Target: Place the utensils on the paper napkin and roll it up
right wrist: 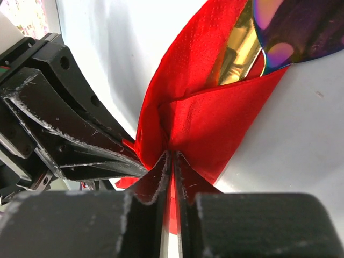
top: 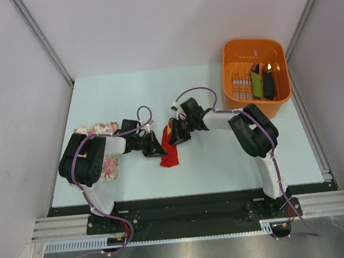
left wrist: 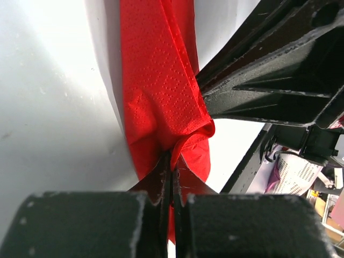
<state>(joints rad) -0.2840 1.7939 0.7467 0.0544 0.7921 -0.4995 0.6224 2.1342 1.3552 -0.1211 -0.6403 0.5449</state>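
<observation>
- The floral cloth lies flat by the left edge of the surface, partly under the left arm.
- The left arm is folded. Its elbow bulges out over the cloth near the left edge and its forearm runs low and roughly level toward the middle of the surface.
- The left end effector points right at the paper napkin's left side. In the left wrist view its fingers are pressed together with a fold of the red sheet pinched between them.
- The paper napkin sits around the middle of the surface, a little toward the near edge. It is bunched into a narrow, creased red strip, and its lower end rests on the surface.
- The utensils show most clearly in the right wrist view. A gold-coloured handle and a glossy dark purple rounded end poke out of the napkin's open fold.
- The right end effector meets the napkin from the far right side, close beside the left one. Its fingers are closed on a corner of folded red paper.
- The right arm rises from the near edge, bends sharply at the elbow and reaches left and down to the middle, with the wrist tilted downward.
- An orange basket stands at the far right corner, well apart from the napkin. It holds a green oblong item and a black oblong item side by side.
</observation>
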